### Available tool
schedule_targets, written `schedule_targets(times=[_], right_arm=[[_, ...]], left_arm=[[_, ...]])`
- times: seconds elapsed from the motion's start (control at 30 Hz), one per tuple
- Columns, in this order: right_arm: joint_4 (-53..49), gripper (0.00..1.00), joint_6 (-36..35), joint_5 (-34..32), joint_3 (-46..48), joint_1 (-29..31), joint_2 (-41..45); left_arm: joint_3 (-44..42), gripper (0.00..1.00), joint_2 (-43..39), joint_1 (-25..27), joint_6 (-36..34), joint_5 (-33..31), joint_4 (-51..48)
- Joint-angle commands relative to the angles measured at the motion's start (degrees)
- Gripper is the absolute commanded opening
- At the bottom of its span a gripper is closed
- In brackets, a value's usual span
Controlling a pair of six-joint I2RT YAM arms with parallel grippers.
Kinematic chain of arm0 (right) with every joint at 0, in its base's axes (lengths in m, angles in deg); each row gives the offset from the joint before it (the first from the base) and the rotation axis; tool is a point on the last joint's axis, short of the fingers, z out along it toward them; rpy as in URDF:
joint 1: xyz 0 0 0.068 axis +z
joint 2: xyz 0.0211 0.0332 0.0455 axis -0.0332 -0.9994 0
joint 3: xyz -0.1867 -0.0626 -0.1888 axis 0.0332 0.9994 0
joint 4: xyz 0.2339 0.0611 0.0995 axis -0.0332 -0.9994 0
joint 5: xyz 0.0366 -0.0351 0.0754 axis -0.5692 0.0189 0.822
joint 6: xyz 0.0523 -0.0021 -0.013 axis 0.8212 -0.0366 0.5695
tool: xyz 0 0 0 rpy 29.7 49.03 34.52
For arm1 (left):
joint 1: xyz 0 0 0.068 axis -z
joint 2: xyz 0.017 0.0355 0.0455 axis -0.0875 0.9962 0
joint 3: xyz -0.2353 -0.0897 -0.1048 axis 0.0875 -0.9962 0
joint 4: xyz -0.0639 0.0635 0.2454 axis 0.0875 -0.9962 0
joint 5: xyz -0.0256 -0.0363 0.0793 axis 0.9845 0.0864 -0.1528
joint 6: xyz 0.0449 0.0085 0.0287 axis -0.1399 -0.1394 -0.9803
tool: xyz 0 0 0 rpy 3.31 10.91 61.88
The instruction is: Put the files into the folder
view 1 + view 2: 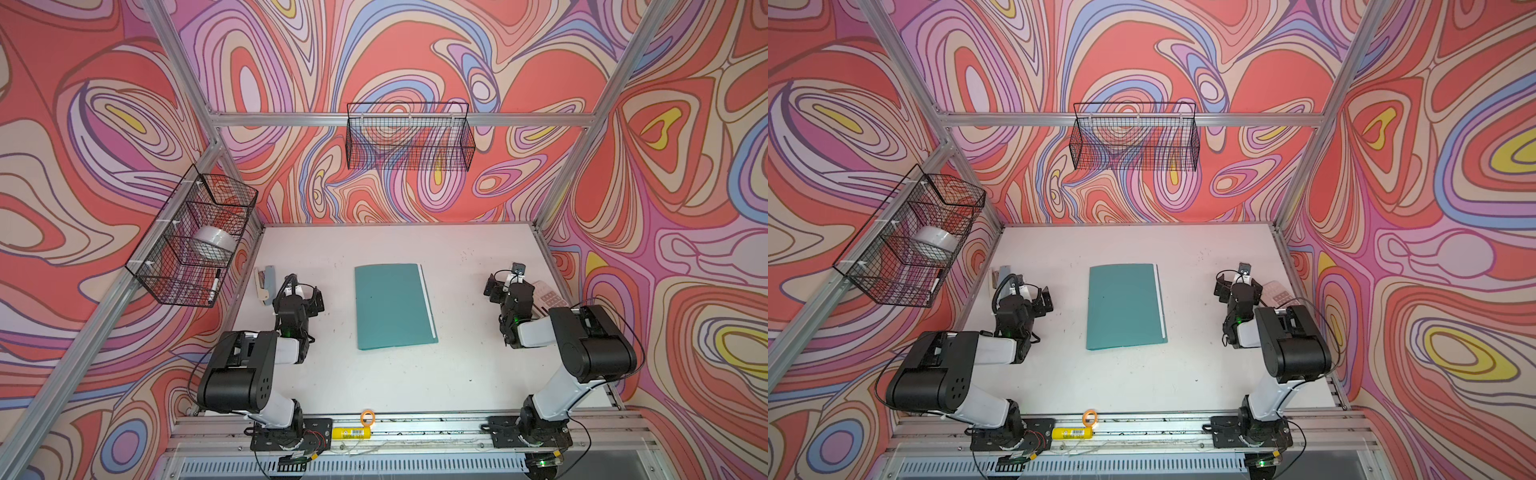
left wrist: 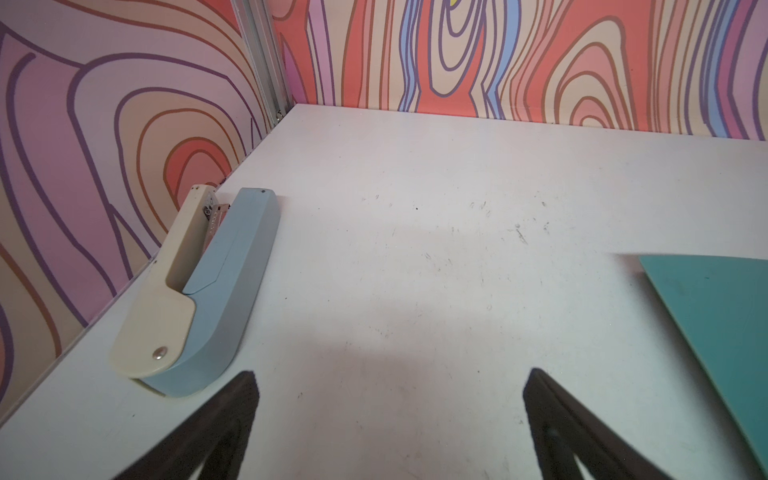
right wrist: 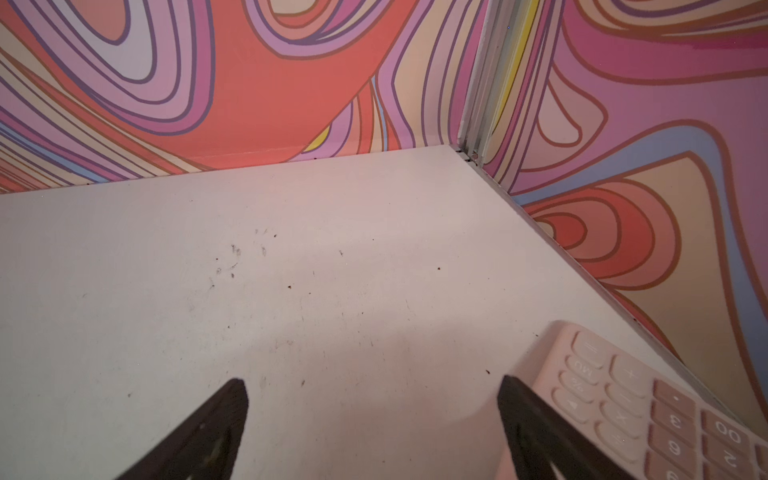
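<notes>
Left gripper (image 2: 390, 374) stands wide and empty over the table (image 2: 415, 270), with the stapler (image 2: 216, 291) near one finger. The right gripper (image 3: 372, 380) is equally wide, beside a calculator (image 3: 648, 403) cut off by the frame. Well apart between them lies the closed folder (image 1: 395, 305). The files (image 1: 428, 299) show only as a thin white strip along its right edge.

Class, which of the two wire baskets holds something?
The left-side basket: a white tape roll and marker sit inside; the back basket looks empty.
</notes>
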Motion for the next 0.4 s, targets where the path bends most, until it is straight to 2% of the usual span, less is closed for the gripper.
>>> schedule_targets(times=[0.0, 0.17, 0.37], right_arm=[[0.5, 0.99, 0.4, 0.6, -0.1, 0.1, -0.4], [-1.6, 0.98, 0.7, 1.3, -1.4, 0.1, -1.0], [1.1, 0.99, 0.4, 0.9, 0.2, 0.1, -0.4]], left_arm=[[1.3, 1.0, 0.4, -0.1, -0.8, 1.2, -0.8], [1.3, 1.0, 0.4, -0.1, -0.8, 1.1, -1.1], [1.3, 1.0, 0.3, -0.1, -0.8, 1.2, -1.0]])
